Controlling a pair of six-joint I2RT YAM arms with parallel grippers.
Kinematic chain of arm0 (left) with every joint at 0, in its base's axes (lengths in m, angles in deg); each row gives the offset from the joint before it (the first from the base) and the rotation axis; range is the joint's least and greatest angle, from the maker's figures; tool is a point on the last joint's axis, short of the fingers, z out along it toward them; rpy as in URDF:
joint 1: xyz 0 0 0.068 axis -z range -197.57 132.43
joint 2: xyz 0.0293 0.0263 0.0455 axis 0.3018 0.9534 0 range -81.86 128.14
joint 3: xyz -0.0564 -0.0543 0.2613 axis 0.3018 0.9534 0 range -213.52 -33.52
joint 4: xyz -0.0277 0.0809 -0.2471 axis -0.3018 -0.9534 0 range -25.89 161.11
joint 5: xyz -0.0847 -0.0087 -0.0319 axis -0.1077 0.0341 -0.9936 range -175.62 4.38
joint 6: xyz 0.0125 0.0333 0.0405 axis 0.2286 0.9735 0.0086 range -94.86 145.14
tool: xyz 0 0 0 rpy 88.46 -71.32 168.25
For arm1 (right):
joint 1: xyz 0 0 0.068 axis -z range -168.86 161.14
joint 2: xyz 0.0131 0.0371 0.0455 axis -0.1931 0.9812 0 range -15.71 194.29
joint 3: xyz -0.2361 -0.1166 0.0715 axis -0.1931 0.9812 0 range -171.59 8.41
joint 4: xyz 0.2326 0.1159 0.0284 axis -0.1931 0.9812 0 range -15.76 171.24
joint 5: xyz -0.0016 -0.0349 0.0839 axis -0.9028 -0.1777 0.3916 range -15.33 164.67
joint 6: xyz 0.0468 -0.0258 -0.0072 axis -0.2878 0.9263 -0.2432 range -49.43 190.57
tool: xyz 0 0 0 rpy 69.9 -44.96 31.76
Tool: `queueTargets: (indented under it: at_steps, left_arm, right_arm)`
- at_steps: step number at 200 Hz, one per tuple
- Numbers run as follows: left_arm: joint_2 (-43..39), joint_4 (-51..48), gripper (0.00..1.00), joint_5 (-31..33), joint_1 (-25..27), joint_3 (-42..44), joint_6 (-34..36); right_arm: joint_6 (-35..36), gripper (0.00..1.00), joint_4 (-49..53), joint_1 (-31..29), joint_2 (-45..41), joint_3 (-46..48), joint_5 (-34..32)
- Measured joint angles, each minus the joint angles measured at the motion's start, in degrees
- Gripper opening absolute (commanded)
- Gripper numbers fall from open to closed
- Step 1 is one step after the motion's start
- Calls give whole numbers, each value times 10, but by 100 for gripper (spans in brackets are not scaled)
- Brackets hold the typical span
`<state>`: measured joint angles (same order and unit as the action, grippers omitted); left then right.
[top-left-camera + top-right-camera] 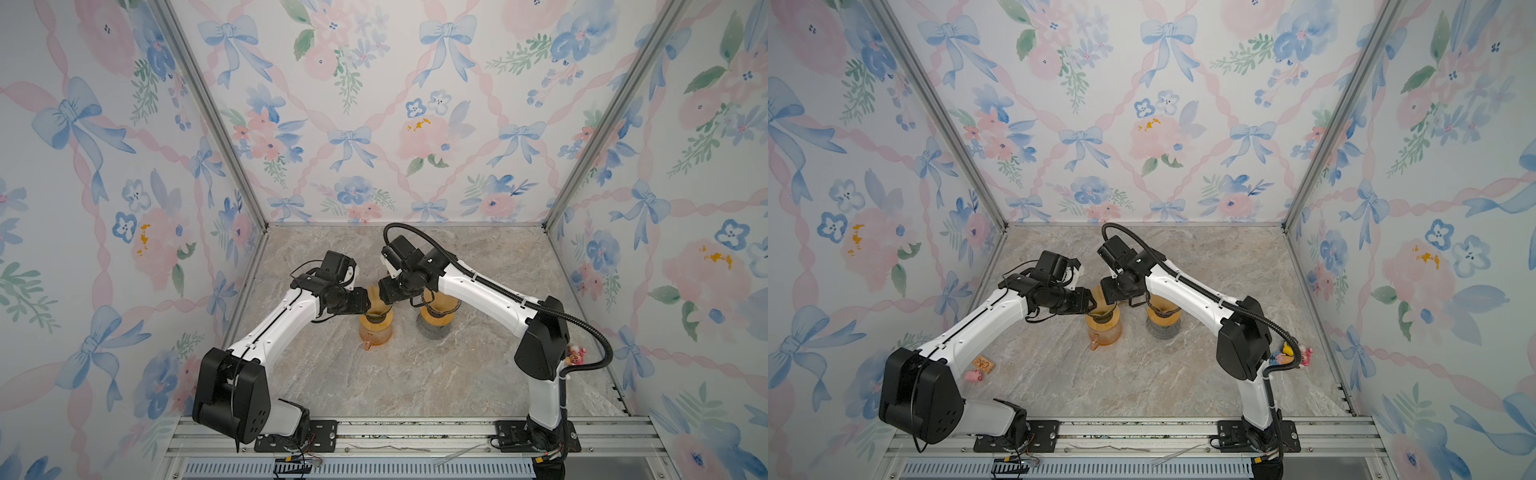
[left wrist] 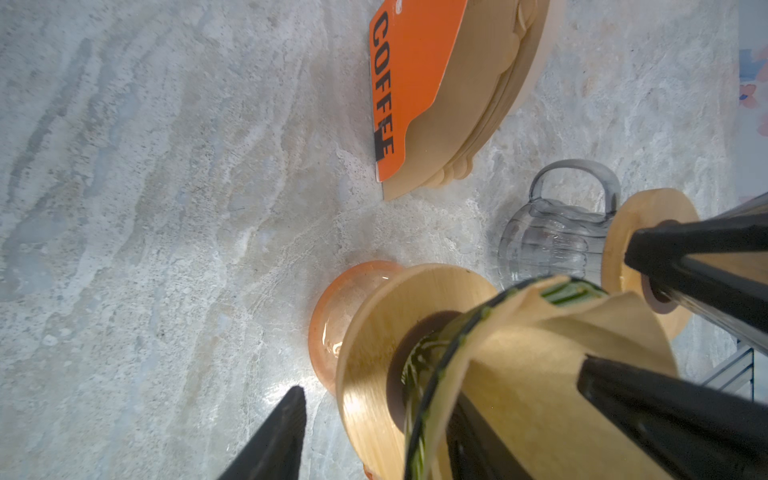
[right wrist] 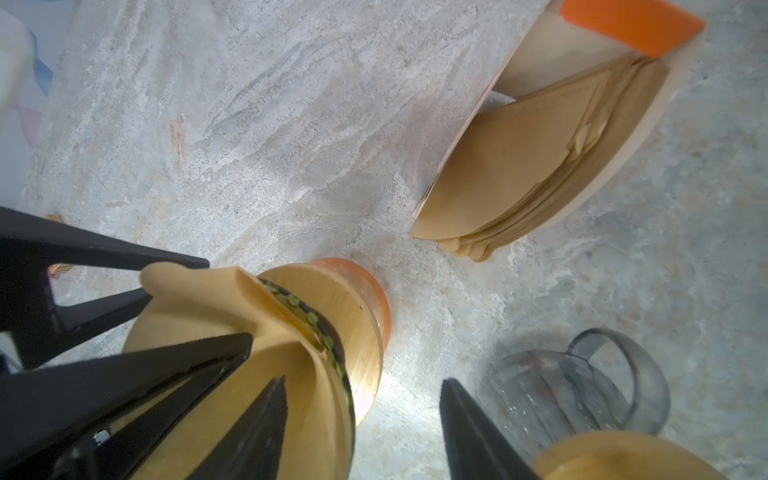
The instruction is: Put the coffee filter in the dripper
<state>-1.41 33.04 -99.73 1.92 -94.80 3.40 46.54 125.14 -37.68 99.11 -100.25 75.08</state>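
Left wrist view: orange box (image 2: pixel 415 62) reads "COFFEE"; coffee filter (image 2: pixel 519 374) in dripper (image 2: pixel 374 340).

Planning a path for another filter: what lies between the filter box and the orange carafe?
Nothing: the right wrist view shows only bare marble tabletop between the filter box and the orange carafe.

Filter box (image 2: pixel 469 104) and grey pitcher (image 2: pixel 552 241) stand apart from the dripper (image 2: pixel 370 332).
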Motion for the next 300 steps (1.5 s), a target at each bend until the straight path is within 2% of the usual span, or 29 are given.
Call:
queueTargets:
  at_steps: [92,180,300]
  left_arm:
    - [0,2,56,0,0,0,0]
    - [0,1,56,0,0,0,0]
    - [0,1,57,0,0,0,-2]
  right_arm:
    - [1,61,35,-5,25,-21,-39]
    - [1,61,9,-4,24,-21,16]
    - [1,61,17,-3,45,-21,-10]
